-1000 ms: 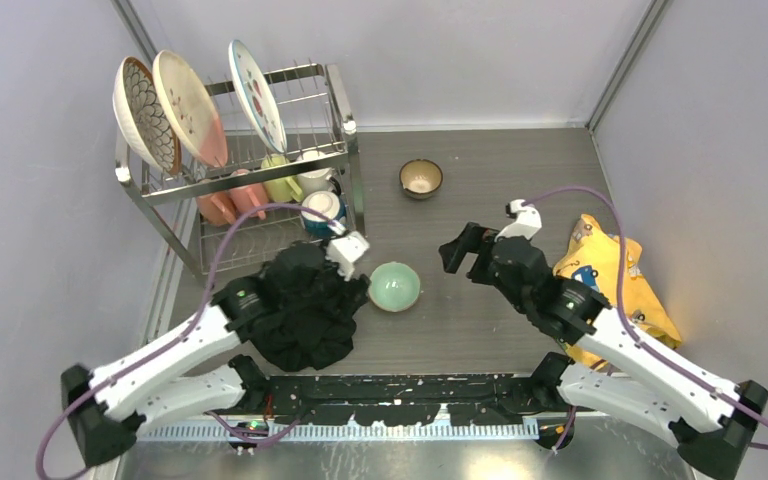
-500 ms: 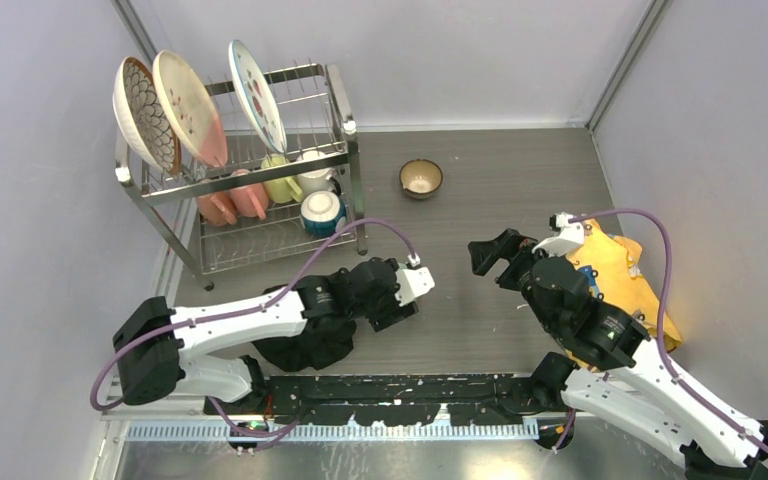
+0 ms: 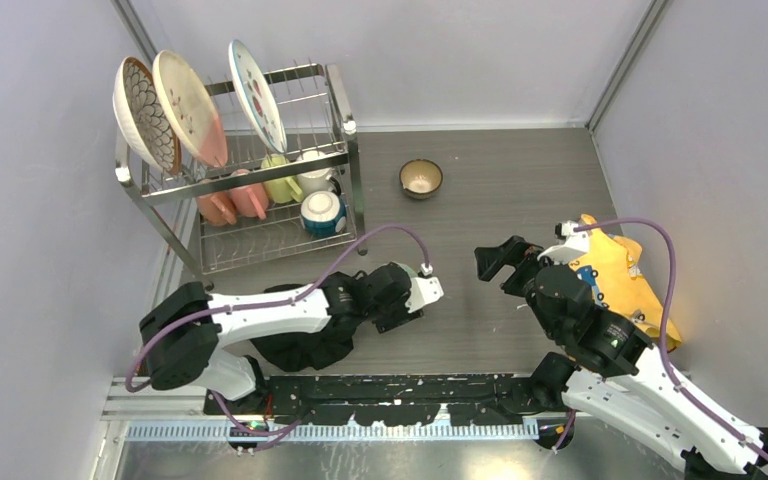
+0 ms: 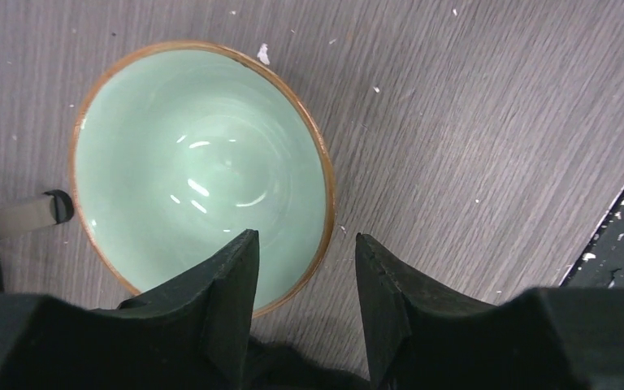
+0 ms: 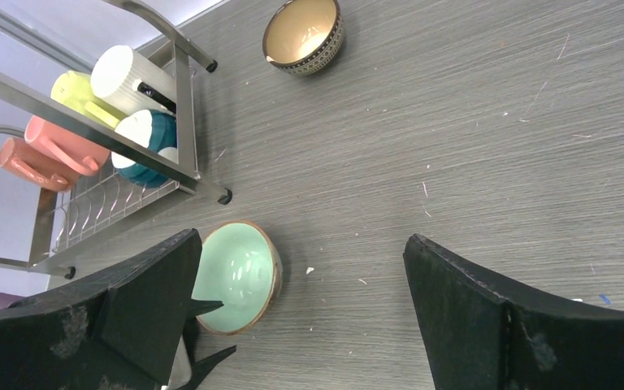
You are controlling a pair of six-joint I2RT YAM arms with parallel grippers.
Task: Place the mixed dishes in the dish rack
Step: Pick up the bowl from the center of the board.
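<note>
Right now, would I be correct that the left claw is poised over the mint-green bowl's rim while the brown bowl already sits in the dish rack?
Not quite: the brown bowl stands on the table, right of the dish rack, as the top external view shows. The left claw is indeed over the rim of the mint-green bowl.

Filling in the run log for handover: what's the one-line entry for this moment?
phase: grasp approach | left gripper: open, straddling mint-green ceramic bowl rim | right gripper: open, holding nothing | small brown bowl: on table, unloaded
</note>
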